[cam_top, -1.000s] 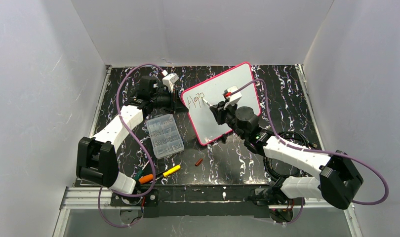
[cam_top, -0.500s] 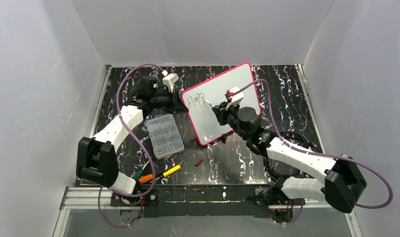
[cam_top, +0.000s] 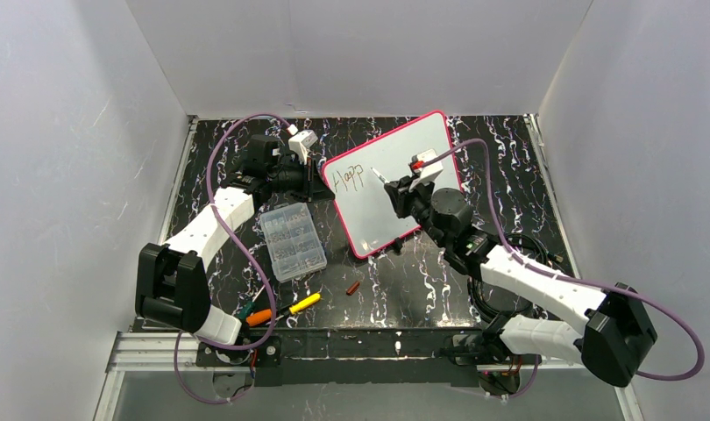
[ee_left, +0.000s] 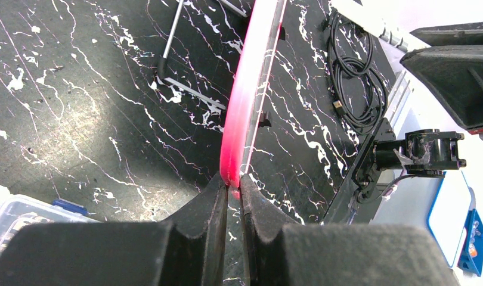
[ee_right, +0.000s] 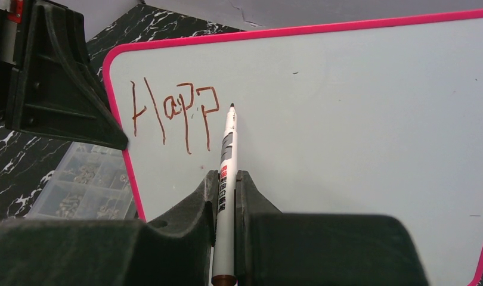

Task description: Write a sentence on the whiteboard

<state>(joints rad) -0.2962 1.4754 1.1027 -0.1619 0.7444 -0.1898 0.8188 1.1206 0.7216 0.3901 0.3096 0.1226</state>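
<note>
So our right gripper has its fingers pressed tight on a white marker, pinching it around the barrel with the dark tip pointing up and away at the whiteboard; the tip sits just to the right of the last letter, and we honestly can't tell if it's touching the surface or hanging a hair off it. The sentence is only "Happ" in thin brownish-red strokes, tucked in the upper left corner of the board, slanting a bit.

The whiteboard itself isn't lying flat; it stands tilted near the back middle of the black marbled table, pink rim all round, writing side facing the right arm. Our left gripper is clamped on the rim at the board's left edge; from the left wrist view we see the pink edge side-on, squeezed between the two black fingers.

Just beside the board, on the left arm's side, sits the clear plastic organizer box; nearer the bases we've got a small red-brown cap, a yellow-handled tool and an orange one; a coiled black cable lies on the right side.
</note>
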